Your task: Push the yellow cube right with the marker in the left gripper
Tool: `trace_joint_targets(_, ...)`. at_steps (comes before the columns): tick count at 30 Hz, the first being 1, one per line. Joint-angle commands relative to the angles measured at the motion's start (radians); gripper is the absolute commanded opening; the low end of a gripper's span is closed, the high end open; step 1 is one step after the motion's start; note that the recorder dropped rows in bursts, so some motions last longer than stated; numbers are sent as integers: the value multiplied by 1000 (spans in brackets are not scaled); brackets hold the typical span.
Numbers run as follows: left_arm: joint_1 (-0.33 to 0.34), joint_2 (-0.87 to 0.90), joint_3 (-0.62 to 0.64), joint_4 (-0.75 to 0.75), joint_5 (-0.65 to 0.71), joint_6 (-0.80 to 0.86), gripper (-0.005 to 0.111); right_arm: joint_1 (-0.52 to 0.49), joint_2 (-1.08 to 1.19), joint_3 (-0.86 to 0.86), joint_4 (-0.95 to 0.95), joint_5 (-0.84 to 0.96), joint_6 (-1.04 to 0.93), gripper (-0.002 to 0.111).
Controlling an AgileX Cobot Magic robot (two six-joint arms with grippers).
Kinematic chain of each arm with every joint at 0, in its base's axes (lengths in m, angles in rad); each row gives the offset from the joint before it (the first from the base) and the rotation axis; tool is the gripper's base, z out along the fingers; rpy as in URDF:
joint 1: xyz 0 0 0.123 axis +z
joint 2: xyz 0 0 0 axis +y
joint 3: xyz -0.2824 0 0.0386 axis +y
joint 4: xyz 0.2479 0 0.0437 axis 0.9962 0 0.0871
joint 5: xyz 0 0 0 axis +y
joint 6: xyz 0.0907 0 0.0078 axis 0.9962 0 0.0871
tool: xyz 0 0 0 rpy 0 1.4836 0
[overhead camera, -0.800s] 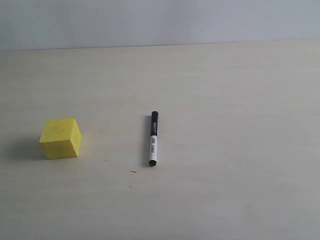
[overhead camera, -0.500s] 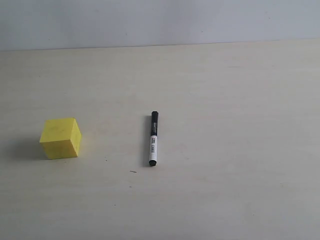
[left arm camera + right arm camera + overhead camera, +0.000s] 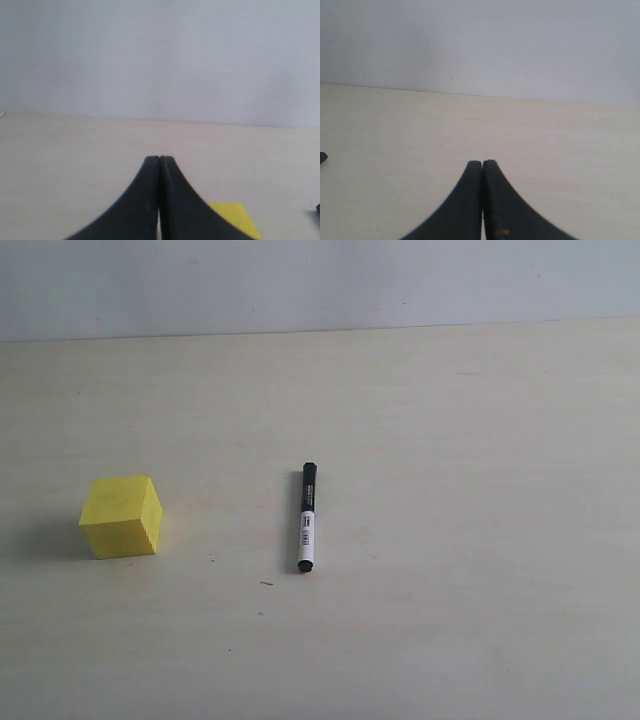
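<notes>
Yellow cube [image 3: 121, 517] sat at left on the table [image 3: 480, 540]. Marker [image 3: 307, 517] lay flat well to its right, ungrasped. Left gripper [image 3: 159, 160] and right gripper [image 3: 482, 163] each had jaws pressed together, empty. Risk: an off-centre pinch could roll the round marker away.

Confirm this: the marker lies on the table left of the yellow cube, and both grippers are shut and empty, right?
No. The exterior view shows the marker lying right of the yellow cube, not left. The rest holds: the left gripper and the right gripper are shut and empty.
</notes>
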Motion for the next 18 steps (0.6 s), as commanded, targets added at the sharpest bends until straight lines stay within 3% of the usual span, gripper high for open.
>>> trace_joint_targets(1, 2, -6, -1, -4, -53, 0, 0, -4, -6, 5, -5, -10, -1, 0)
trace_joint_targets(7, 2, -6, -1, -4, -53, -2, 0, -4, -6, 5, -5, -10, -1, 0)
trace_joint_targets(10, 0, -6, -1, -177, -153, -306, 0, -4, -6, 5, -5, -10, -1, 0)
trace_joint_targets(11, 0, -6, -1, -196, -151, -367, 0, -4, -6, 5, -5, -10, -1, 0)
trace_joint_targets(13, 0, -6, -1, -196, -284, -467, 0, -4, -6, 5, -5, -10, -1, 0)
trace_joint_targets(16, 0, -6, -34, -114, -510, -440, 0, -4, -6, 5, -5, -10, -1, 0)
trace_joint_targets(18, 0, 40, -118, -111, -500, -367, 0, -4, -6, 5, -5, -10, -1, 0)
